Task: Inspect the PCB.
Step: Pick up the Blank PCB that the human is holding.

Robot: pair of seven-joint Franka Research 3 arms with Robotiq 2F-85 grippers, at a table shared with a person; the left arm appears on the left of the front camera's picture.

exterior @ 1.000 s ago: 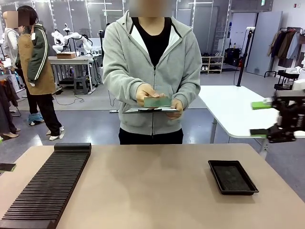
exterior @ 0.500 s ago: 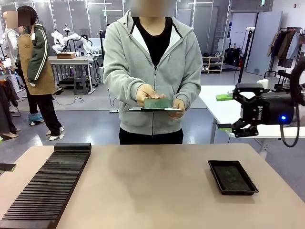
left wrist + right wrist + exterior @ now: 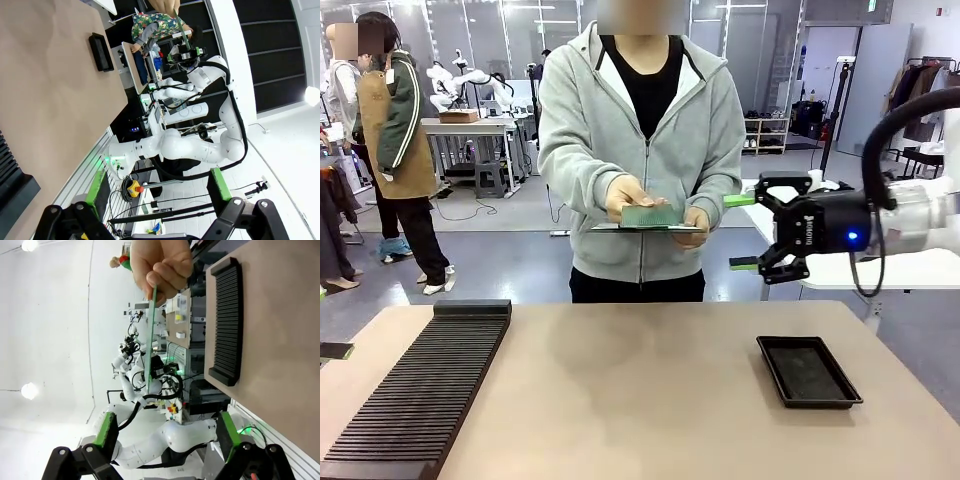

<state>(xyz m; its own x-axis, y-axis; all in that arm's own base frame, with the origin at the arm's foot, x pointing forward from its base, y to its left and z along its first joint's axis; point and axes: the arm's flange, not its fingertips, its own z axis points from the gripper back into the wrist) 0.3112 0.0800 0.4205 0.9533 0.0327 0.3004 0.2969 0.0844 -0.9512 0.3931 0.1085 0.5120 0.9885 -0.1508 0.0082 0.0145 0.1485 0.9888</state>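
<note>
A person across the table holds the PCB (image 3: 650,215), a small green board, flat in both hands at waist height above a thin grey slab (image 3: 642,230). My right gripper (image 3: 742,232) hangs in the air just right of the person's hand, level with the board, open and empty, its green pads one above the other. In the right wrist view the PCB (image 3: 151,330) appears edge-on, pinched by the person's fingers (image 3: 162,267), straight ahead of my open right gripper (image 3: 167,432) and still apart from it. My left gripper (image 3: 157,187) stands open with nothing between its pads.
A shallow black tray (image 3: 807,370) lies on the tan table (image 3: 640,400) at the right. A long black slotted rack (image 3: 420,390) runs along the left side. Another person stands far off at the back left.
My right gripper has swung in from the picture's right edge leftward to just beside the person's hand and the PCB. The person and the board have stayed still.
</note>
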